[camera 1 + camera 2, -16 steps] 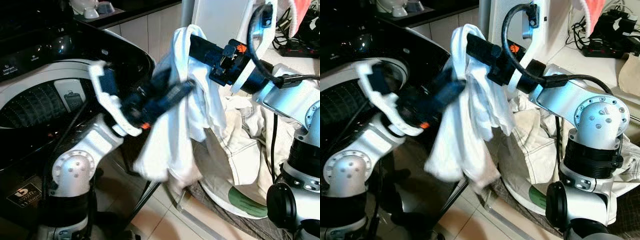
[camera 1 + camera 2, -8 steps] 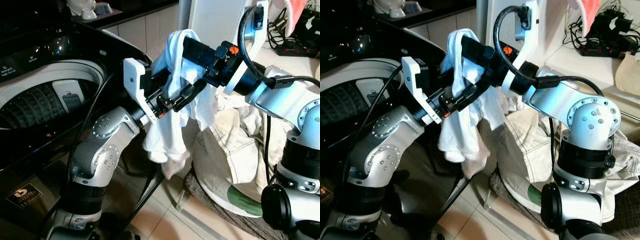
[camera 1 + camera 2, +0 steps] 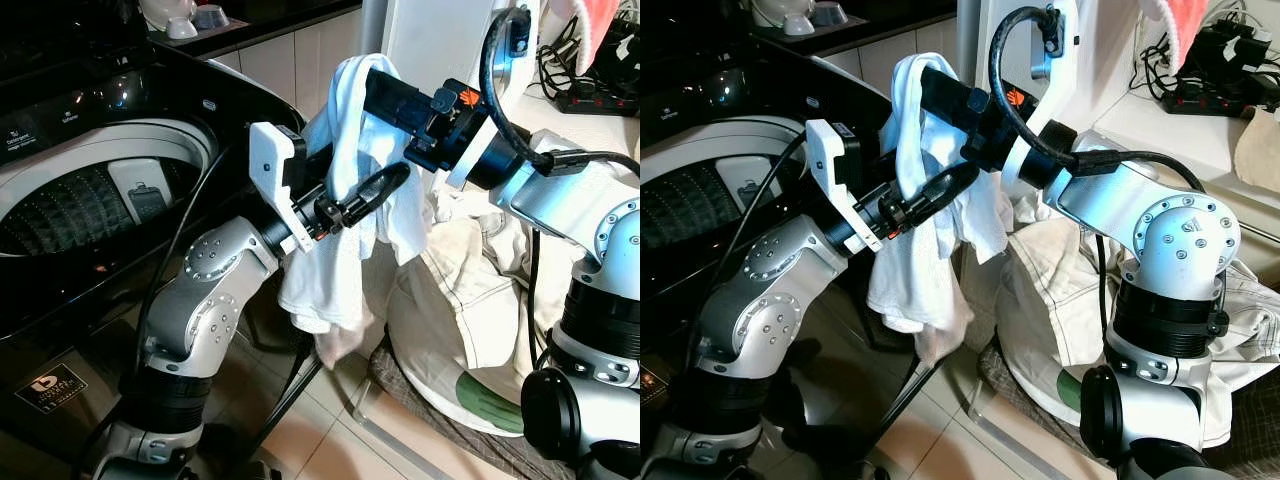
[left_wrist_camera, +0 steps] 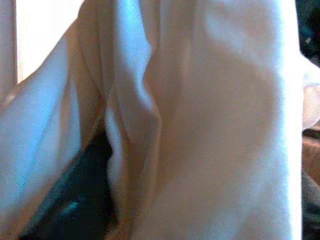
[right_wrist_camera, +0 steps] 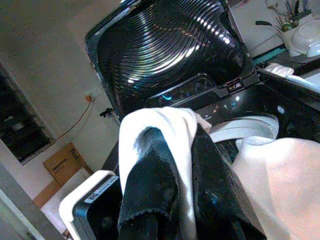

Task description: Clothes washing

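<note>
Carrying a white cloth (image 3: 345,230) over to the washing machine (image 3: 95,190) looks like the step going on now. The cloth hangs up in the air between the two arms, just beside the machine's open top and above the floor. Part of it is draped over the right tool (image 3: 385,90), and the rest droops down in soft folds.

The right tool is held high and points toward the machine. In the right wrist view the cloth (image 5: 165,130) is pinched between its two black fingers (image 5: 150,185), so they are closed on it. The right arm is bent at the elbow and reaches across from the laundry bag (image 3: 480,310), which sits on a cloth-covered seat on the robot's right with more clothes in it.

The left tool (image 3: 375,187) pokes into the hanging cloth from the other side. Its fingers are wide apart, one on each side of the cloth, so they are not closed on it. The left arm is bent up, with its wrist near the machine's rim.

Next, I think both arms need to swing the cloth over the round drum (image 3: 70,205) and then let go, so it drops in. The droopy bottom end could catch on the rim.
</note>
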You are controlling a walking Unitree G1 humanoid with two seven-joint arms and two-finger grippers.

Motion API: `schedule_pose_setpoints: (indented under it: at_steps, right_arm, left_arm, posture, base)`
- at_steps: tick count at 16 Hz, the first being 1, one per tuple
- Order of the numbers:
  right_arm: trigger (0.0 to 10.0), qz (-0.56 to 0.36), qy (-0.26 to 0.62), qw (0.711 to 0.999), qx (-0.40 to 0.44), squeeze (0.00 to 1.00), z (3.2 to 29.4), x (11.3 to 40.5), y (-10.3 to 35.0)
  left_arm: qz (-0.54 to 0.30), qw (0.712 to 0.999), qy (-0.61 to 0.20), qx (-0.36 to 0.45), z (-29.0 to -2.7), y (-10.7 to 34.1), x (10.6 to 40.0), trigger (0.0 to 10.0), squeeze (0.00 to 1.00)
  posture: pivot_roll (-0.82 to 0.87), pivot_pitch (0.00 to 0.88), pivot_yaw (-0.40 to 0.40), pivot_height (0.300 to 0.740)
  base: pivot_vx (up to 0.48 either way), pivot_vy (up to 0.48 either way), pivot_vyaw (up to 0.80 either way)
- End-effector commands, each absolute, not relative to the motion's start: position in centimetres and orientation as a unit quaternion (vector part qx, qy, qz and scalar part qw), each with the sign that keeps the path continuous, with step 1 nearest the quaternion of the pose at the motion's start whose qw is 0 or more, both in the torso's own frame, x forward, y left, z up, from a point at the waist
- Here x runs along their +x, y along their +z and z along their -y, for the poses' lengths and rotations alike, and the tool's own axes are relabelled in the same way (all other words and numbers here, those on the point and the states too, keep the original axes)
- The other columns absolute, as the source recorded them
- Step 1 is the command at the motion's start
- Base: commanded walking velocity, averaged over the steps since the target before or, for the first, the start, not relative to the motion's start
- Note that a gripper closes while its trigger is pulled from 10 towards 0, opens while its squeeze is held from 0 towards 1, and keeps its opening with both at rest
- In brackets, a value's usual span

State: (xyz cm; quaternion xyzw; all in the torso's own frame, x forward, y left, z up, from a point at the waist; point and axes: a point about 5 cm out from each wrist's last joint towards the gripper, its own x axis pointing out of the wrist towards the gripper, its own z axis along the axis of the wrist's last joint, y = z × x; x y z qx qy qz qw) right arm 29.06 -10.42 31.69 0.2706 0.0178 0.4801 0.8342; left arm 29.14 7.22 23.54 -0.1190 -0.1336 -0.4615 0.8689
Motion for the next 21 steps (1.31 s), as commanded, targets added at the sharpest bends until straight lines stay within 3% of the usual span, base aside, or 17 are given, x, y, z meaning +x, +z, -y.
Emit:
schedule_pose_setpoints:
  at_steps: [1,11,21]
  right_arm:
    - [0.0,0.003,0.489,0.829,0.273,0.0,10.5,28.6,32.4]
    - [0.0,0.003,0.479,0.835,0.273,0.0,10.7,28.6,32.1]
    - [0.0,0.003,0.474,0.838,0.271,0.0,10.8,28.7,32.0]
  left_arm:
    - [0.127,0.871,-0.459,-0.125,-7.5,23.4,29.1,0.0,0.0]
    - [0.134,0.865,-0.468,-0.126,-8.0,23.7,29.1,0.0,0.0]
    - [0.139,0.876,-0.449,-0.106,-9.4,23.9,29.7,0.0,0.0]
  posture:
    - [-0.05,0.0,0.018,0.74]
    - [-0.04,0.0,0.032,0.74]
    - [-0.04,0.0,0.036,0.74]
  base:
    - [0.0,0.0,0.0]
    - [0.0,0.0,0.0]
    - [0.0,0.0,0.0]
